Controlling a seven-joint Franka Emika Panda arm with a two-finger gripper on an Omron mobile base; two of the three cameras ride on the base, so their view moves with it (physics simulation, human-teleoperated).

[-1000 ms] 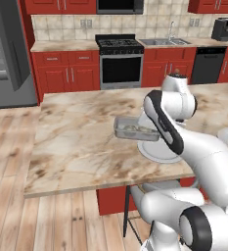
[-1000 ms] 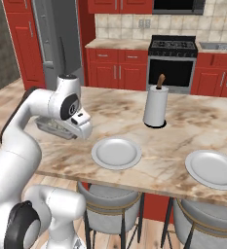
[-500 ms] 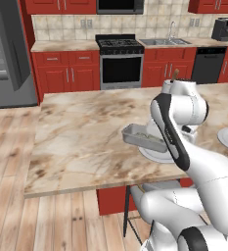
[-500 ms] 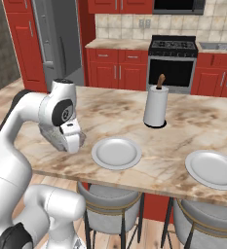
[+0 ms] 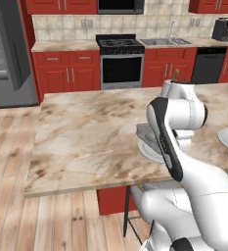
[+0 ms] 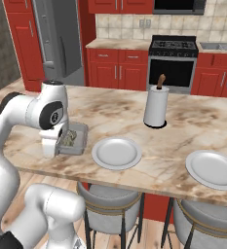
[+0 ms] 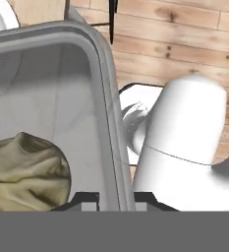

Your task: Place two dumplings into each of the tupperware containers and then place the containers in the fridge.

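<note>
Pincer: the pincer (image 7: pixel 111 204) was closed on the flared rim of the tupperware container (image 7: pixel 47 98), one tip on each side of the wall, as the hand view showed.
Container against pincer: the tray stretched away from the tips, its wall running straight up from between them; the open inside lay to one side of the held wall, and wooden floor (image 7: pixel 185 44) showed on the other side.
Container against table: in the right base view the tupperware container (image 6: pixel 75 140) sat under the arm's hand near the front edge of the table (image 6: pixel 120 109), towards its left end, just beside a round white plate (image 6: pixel 117 152). Whether it touched the table or was held just clear of it I cannot tell.
Left base view: a grey corner of the container (image 5: pixel 144 132) showed past the arm, over the far side of the white plate.
Dumplings: tan dumplings (image 7: pixel 25 172) lay inside the tray, near the held wall; the dumplings (image 6: pixel 69 138) also showed in the right base view. Their number I cannot tell.
Fridge: the fridge (image 5: pixel 5 54) stood well apart, beyond the table's far left corner.
</note>
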